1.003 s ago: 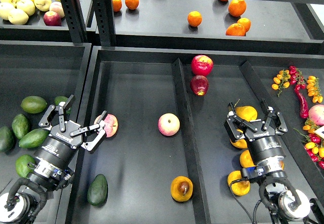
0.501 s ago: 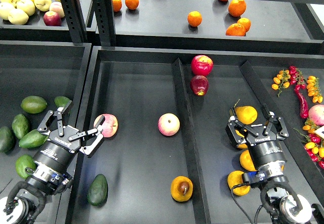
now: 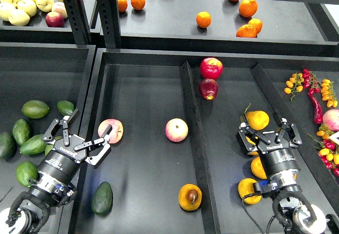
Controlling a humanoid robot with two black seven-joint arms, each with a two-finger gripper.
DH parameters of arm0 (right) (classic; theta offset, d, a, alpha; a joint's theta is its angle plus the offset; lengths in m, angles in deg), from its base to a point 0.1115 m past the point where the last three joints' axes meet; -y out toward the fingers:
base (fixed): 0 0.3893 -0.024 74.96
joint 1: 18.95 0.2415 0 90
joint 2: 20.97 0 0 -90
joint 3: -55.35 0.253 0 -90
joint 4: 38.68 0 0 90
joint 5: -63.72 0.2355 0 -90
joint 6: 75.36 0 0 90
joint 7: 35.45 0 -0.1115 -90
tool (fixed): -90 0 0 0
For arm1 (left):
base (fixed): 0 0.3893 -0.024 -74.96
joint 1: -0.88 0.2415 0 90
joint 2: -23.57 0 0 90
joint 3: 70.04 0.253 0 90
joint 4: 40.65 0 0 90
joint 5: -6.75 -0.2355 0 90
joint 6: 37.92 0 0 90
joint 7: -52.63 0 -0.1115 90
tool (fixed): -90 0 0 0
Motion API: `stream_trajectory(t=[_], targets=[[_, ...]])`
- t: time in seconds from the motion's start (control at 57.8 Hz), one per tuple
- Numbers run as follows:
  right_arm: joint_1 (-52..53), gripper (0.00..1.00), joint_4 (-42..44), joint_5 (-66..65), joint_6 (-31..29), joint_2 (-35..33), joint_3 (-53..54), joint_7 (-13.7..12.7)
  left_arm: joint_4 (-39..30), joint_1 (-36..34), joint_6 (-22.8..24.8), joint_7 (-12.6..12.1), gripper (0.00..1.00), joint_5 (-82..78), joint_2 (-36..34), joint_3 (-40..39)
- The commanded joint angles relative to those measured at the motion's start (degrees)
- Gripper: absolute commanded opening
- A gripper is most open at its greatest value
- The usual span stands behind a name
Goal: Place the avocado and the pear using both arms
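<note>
- The left gripper (image 3: 77, 138) hangs with its fingers spread apart and nothing between them, over the wall between the left bin and the middle tray (image 3: 139, 93).
- The right gripper (image 3: 267, 133) is likewise spread and empty, above a cluster of orange-yellow pears (image 3: 258, 119) in the right compartment.
- The avocado (image 3: 101, 198), very dark green and dull-skinned, lies in the middle tray at about 5 o'clock from the left gripper, well apart from it.
- The pear (image 3: 190, 197), golden with a dark brown patch facing up, lies near the tray's divider at about 8 o'clock from the right gripper.
- A pink apple (image 3: 110, 131) sits just beside the left fingertips at 2 o'clock; whether they touch is hard to tell. Another pink apple (image 3: 176, 129) rests mid-tray.
- Brighter green avocados (image 3: 35, 108) fill the left bin.
- Since a second ago, both grippers have moved only slightly; avocado and pear have not shifted.
</note>
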Motion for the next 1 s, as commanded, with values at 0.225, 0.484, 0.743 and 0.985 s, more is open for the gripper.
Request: stream_trajectory(t=[0.225,0.484,0.743,0.985], targets=[[0.0,0.99,0.0,0.0,0.09,0.0,-0.01,0.0,-0.09,0.97,0.0,-0.1,1.0,0.05,0.0,1.72],[-0.44,0.99,0.0,0.08,0.09,0.0,-0.09,0.0,-0.17,1.05,0.0,-0.1,1.0,-0.12,0.0,1.37],[-0.53,0.99,-0.09,0.08,0.0,0.0,-0.09,0.0,-0.17,0.88,0.0,-0.98,1.0,-0.39,0.0,1.02],[-0.61,0.99,0.0,0.0,0.09,0.0,-0.18,0.09,-0.96,-1.84,0.0,-4.76,1.0,-10.23,-1.75,1.9]])
